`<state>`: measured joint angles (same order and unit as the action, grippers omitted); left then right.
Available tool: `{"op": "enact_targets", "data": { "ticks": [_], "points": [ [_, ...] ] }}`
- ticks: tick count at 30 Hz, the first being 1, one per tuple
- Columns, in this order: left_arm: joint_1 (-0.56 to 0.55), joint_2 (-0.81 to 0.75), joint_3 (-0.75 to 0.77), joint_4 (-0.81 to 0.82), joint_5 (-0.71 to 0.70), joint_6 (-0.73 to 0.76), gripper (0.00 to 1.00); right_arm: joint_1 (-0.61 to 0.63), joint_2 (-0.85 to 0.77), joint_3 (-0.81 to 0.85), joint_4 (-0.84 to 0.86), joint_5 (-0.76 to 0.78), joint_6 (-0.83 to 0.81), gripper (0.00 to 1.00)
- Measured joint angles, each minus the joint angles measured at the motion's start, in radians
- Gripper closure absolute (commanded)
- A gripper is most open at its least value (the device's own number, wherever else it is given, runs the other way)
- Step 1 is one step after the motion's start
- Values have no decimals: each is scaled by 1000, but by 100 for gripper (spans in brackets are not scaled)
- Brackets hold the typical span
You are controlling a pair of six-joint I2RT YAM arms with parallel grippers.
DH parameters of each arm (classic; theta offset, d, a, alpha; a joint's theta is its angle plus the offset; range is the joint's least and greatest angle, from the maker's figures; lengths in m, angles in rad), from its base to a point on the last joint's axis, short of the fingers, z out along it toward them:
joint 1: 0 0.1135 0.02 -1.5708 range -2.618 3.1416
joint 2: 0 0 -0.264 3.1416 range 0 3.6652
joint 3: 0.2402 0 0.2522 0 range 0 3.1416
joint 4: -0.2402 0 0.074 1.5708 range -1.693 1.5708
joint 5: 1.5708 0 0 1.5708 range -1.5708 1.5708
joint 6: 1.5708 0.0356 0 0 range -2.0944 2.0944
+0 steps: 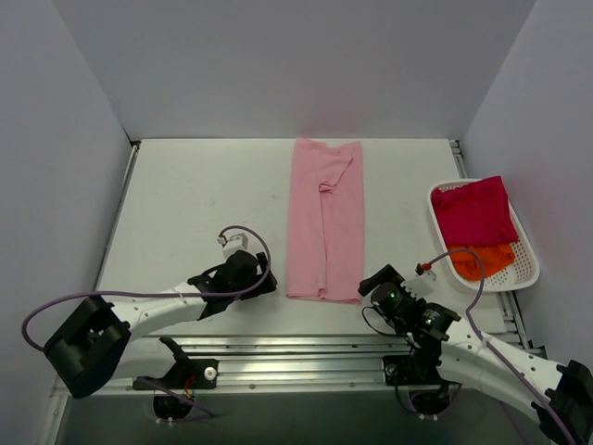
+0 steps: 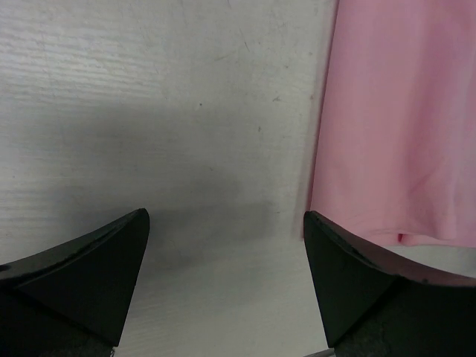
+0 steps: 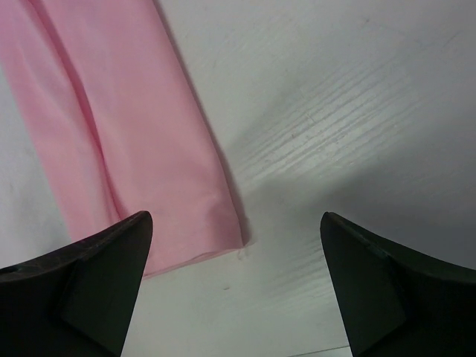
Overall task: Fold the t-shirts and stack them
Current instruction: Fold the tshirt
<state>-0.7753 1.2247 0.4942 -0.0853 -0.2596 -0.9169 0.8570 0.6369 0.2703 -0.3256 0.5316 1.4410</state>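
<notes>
A light pink t-shirt (image 1: 324, 218) lies folded lengthwise into a long narrow strip down the middle of the white table. My left gripper (image 1: 264, 278) stands open just left of the strip's near end, with bare table between its jaws; the left wrist view has the pink cloth (image 2: 405, 119) beside its right finger (image 2: 357, 282). At the strip's near right corner my right gripper (image 1: 373, 281) is open too, empty, and the pink hem corner (image 3: 216, 223) shows in its wrist view. A magenta-red t-shirt (image 1: 473, 211) and an orange t-shirt (image 1: 484, 261) lie in the basket.
A white slatted basket (image 1: 530, 264) sits at the table's right edge. Grey walls close in the left, back and right. A metal rail (image 1: 306, 357) runs along the near edge by the arm bases. Purple cables loop from both wrists.
</notes>
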Motion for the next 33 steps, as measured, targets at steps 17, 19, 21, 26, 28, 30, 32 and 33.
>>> {"op": "enact_targets", "data": {
  "ticks": [17, 19, 21, 26, 28, 30, 32, 33],
  "points": [
    [-94, 237, 117, 177, 5, -50, 6, 2, 220, -30, 281, -77, -58, 48],
    [-106, 246, 122, 188, 7, -53, 5, 2, 217, -31, 286, -78, -60, 57],
    [-119, 259, 130, 201, 10, -60, 5, 2, 215, -33, 292, -80, -62, 60],
    [-154, 285, 147, 219, 15, -74, 5, 2, 221, -34, 314, -91, -67, 61],
    [-167, 285, 148, 219, 16, -76, 5, 2, 230, -34, 321, -96, -71, 64],
    [-175, 285, 148, 219, 17, -80, 4, 4, 241, -36, 333, -103, -75, 66],
    [-182, 285, 148, 219, 17, -87, 4, 7, 246, -40, 345, -106, -78, 68],
    [-184, 285, 148, 219, 17, -91, 2, 8, 247, -42, 347, -108, -78, 69]
  ]
}}
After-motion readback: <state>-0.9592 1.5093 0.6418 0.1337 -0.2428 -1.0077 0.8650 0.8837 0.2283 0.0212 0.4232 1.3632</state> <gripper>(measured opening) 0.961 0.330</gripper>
